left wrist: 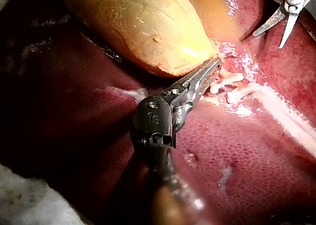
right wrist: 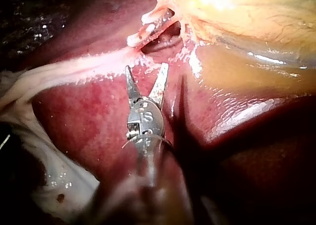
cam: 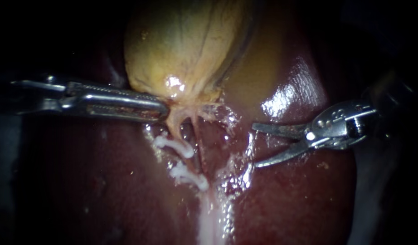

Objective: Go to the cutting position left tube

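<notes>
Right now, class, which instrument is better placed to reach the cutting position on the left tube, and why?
Right. The right instrument is free, its blades open and aimed at the left tube; the left instrument is shut on the gallbladder.

Two instruments are showing, the left instrument (cam: 163, 111) and the right instrument (cam: 254, 145), each carrying one claw. One gallbladder (cam: 186, 41) is lying on one liver (cam: 308, 190). Just ahead of the left claw, two tubes are running, the left tube (cam: 175, 127) and the right tube (cam: 196, 135), with two white clips (cam: 175, 146) sitting beside them.
</notes>
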